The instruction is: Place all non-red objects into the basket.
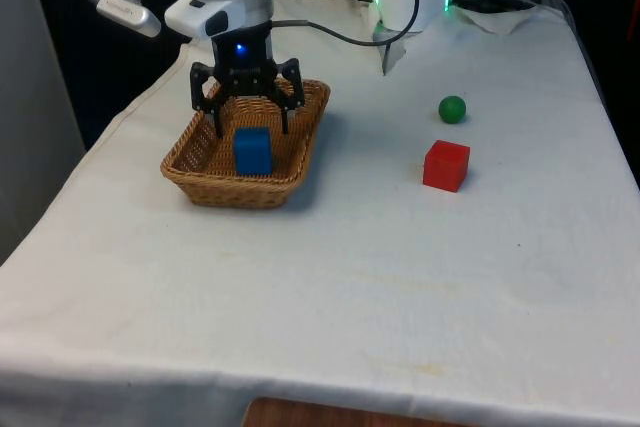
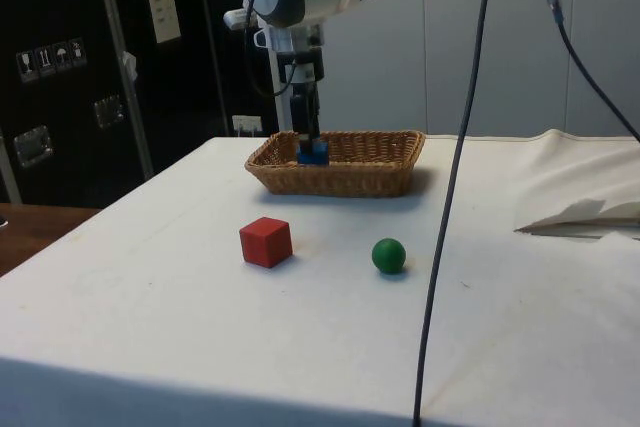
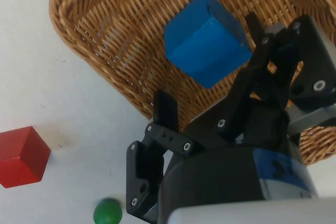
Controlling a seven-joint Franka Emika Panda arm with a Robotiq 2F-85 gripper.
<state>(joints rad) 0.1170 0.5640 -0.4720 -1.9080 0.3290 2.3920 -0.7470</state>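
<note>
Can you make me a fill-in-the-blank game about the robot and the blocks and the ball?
1. The blue cube sits inside the ____.
2. The ball on the white cloth is coloured ____.
3. The cube next to the green ball is coloured ____.
4. The gripper hangs above the basket with its fingers ____.

Missing words: basket; green; red; open

Front, side, wrist: shared basket [image 1: 300, 152]

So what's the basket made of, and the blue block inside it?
The tan woven basket looks like wicker: interlaced strands show all over its walls. The blue cube looks matte and smooth with crisp edges, perhaps painted wood or foam; I can't tell which.
</note>
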